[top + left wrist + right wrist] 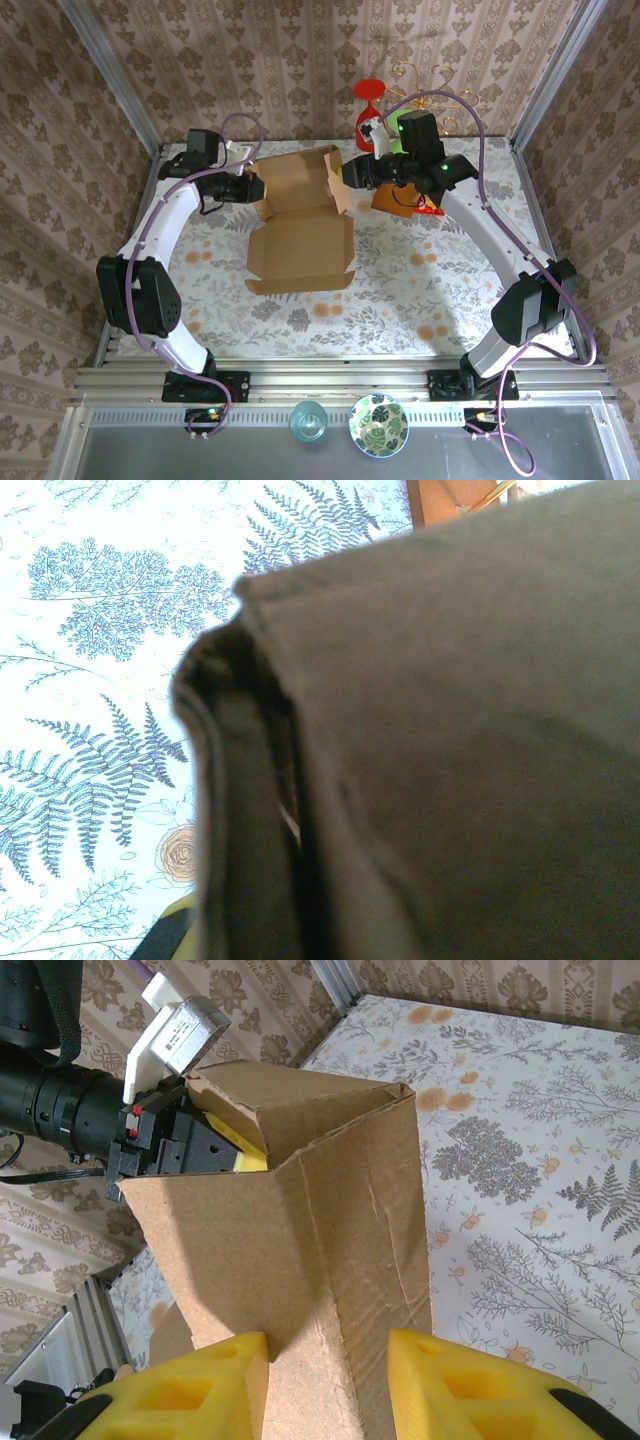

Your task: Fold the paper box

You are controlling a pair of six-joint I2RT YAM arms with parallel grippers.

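Right gripper astride paper box

No text, label, brand, number or sign can be read in any view; the plain brown cardboard paper box shows bare, unprinted faces on every side that can be seen
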